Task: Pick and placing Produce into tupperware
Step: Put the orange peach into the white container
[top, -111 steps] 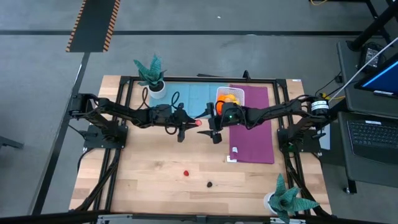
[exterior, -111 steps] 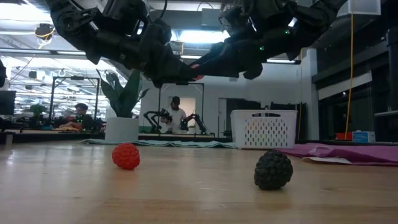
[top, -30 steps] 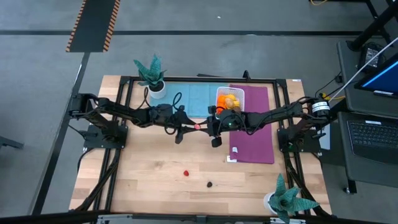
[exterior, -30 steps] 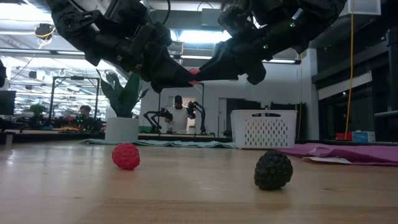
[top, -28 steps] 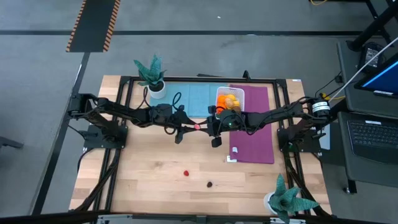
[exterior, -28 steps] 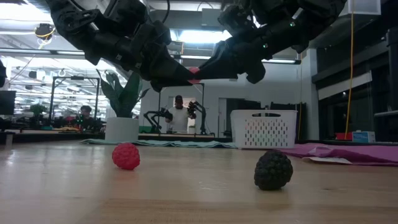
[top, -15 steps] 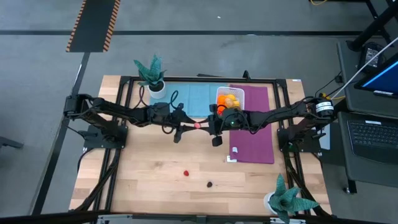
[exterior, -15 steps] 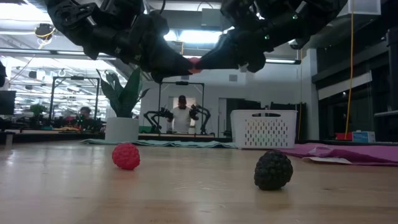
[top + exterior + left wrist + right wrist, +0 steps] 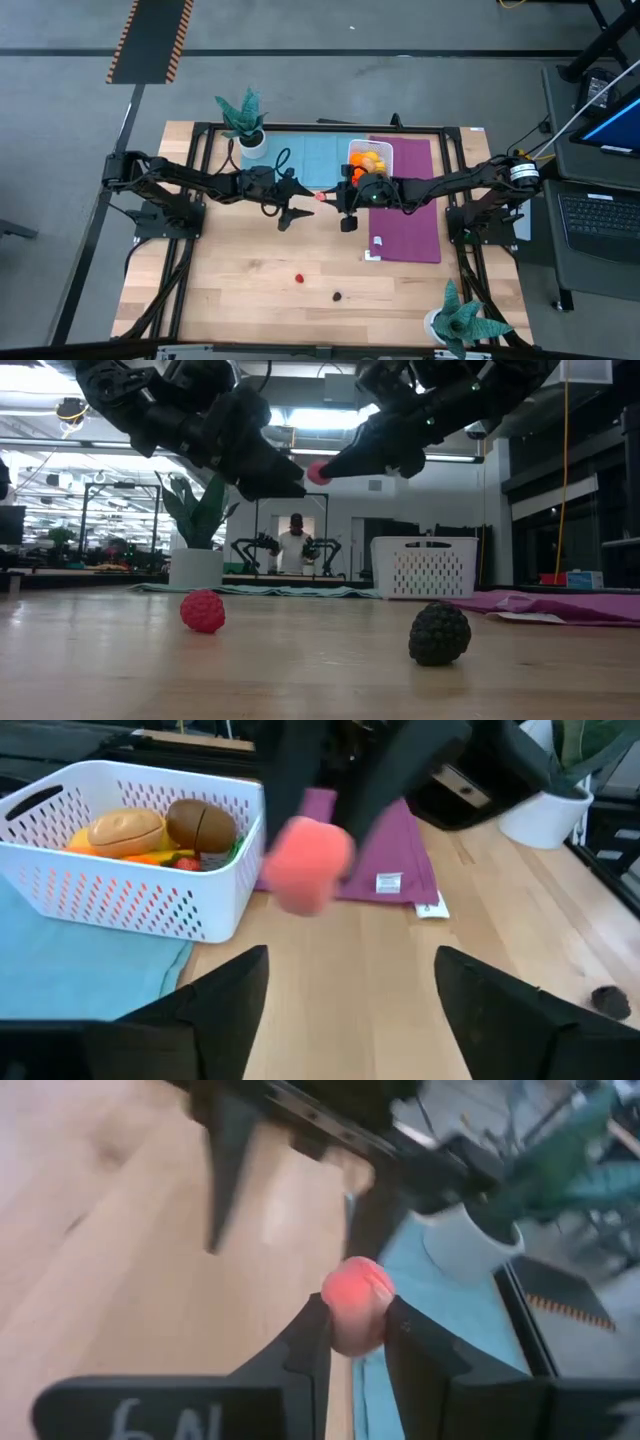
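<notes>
Nearest the low camera, a black blackberry-like toy (image 9: 439, 633) and a red raspberry-like toy (image 9: 203, 611) lie apart on the wooden counter (image 9: 250, 290), neither yet collected. Above them, mid-counter, the right end effector (image 9: 355, 1330) pinches a small pink-red toy fruit (image 9: 357, 1312) between its fingertips, clear of the surface, while the left end effector (image 9: 345, 985) faces it with fingers spread and nothing between them, the fruit just beyond its tips. The piece looks smooth, rounded and glossy, probably hollow plastic: light and rigid but liable to squirt out of a hard pinch, so a hold across its widest part seems safest. Farther back, the white perforated tupperware basket (image 9: 150, 905) sits where the teal mat (image 9: 310, 160) meets the purple mat (image 9: 410, 215), already holding a tan bread-like piece (image 9: 125, 830), a brown rounded piece (image 9: 200, 823) and orange, red and green bits. To the left of it, a teal potted plant (image 9: 243, 122) stands at the counter's far edge.
</notes>
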{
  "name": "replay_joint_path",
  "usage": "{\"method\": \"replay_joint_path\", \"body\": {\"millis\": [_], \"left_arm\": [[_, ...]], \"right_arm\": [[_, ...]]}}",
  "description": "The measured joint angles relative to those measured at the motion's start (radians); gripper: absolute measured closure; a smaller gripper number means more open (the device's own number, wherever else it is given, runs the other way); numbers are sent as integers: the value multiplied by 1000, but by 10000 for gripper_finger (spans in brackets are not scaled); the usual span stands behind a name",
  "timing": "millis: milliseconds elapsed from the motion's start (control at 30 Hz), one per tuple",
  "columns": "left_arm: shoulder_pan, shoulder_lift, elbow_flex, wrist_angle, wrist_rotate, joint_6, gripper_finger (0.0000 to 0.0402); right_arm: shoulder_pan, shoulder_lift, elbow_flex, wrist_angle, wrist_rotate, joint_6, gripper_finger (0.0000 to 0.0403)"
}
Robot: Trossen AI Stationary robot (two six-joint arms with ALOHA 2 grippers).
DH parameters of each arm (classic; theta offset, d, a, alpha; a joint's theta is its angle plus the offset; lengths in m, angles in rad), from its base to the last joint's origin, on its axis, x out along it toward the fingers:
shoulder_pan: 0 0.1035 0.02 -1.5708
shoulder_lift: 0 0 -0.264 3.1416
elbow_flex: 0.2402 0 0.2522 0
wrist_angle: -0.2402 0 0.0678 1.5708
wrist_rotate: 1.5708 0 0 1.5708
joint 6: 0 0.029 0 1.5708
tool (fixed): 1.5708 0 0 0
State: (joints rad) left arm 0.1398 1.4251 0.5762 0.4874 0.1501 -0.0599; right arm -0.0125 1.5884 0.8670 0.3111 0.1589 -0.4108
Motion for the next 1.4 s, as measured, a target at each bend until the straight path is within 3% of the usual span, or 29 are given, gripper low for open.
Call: {"method": "replay_joint_path", "body": {"millis": [433,800,1200,1400], "left_arm": [[0,-1,0,-18,-2,71,115],[4,-1,0,-28,-5,72,115],[4,-1,0,-23,-8,70,115],[4,-1,0,-23,-8,70,115]], "right_arm": [[-59,-125,-115,-5,8,145,342],[-89,-323,-359,159,14,254,343],[-90,-481,-486,138,443,378,340],[-90,-479,-485,87,485,409,339]]}}
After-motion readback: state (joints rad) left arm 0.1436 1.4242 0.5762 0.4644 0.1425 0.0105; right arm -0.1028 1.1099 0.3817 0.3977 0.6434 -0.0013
